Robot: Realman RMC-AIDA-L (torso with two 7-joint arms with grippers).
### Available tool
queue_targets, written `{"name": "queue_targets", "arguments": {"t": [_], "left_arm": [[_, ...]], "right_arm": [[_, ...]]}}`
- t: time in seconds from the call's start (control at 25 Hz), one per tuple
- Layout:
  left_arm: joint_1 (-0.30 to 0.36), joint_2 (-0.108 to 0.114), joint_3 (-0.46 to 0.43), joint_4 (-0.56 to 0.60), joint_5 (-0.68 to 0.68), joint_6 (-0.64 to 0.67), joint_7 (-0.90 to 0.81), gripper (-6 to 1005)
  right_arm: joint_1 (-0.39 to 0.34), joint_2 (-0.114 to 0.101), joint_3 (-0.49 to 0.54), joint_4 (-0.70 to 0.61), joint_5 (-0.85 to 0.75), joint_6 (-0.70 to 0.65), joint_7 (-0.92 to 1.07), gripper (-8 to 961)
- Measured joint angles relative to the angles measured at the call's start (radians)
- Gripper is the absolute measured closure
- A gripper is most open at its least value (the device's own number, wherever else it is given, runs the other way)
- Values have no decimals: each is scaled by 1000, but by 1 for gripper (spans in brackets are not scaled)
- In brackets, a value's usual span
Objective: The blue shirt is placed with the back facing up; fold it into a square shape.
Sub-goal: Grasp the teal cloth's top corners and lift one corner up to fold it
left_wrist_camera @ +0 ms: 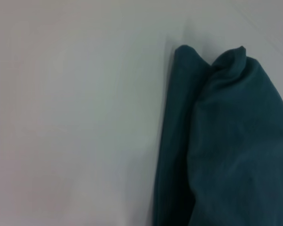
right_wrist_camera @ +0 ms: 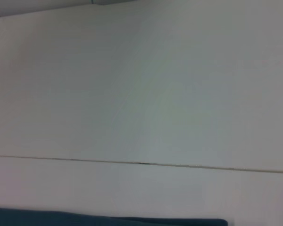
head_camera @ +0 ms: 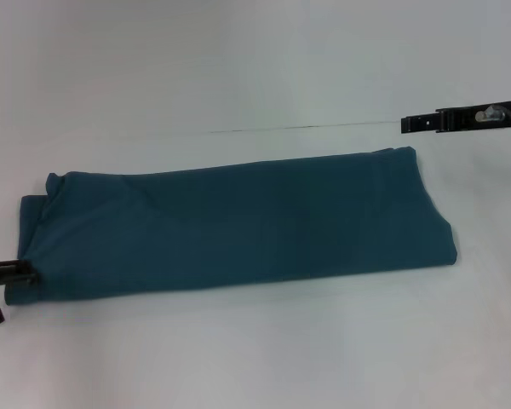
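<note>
1. Blue shirt (head_camera: 230,226) lies flat on the white table (head_camera: 238,77), folded into a long band running from lower left of head view to right of centre, plain side up.
2. Left gripper (head_camera: 21,274) at far left edge of head view, low down, tips touching the shirt's lower-left corner. It's not pinching cloth; it is wide open.
3. Left wrist view: shirt (left_wrist_camera: 226,150) fills the right part of frame, edge bunched w/ two small humps at top.
4. Right gripper (head_camera: 409,123) at upper right of head view, off the cloth, near the shirt's far right corner. Width: can't tell.
5. Right wrist view: mostly table (right_wrist_camera: 141,84) w/ a thin seam (right_wrist_camera: 141,163); shirt edge (right_wrist_camera: 108,220) along bottom.
</note>
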Motion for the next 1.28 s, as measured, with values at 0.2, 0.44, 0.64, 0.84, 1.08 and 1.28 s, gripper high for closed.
{"name": "queue_targets", "arguments": {"t": [0.2,0.44,0.64,0.84,1.08,1.28], "left_arm": [[-19,4,-1,-49,0,-25,-14,81],[-35,6,-1,-69,0,-54,-37,84],[-40,13,-2,-85,0,-72,-54,90],[-61,13,-2,-118,0,-88,-58,95],[-92,13,-1,-151,0,-109,-56,96],[-109,15,8,-168,0,-131,-50,97]], "right_arm": [[0,4,-1,0,-1,2,-14,23],[0,7,-1,-1,-2,5,-24,22],[-3,7,-3,-12,-2,3,-25,22],[-4,7,-13,-13,-2,6,-26,23],[-1,6,-23,-14,-2,0,-27,23],[-2,6,-28,-15,-2,-2,-27,22]]}}
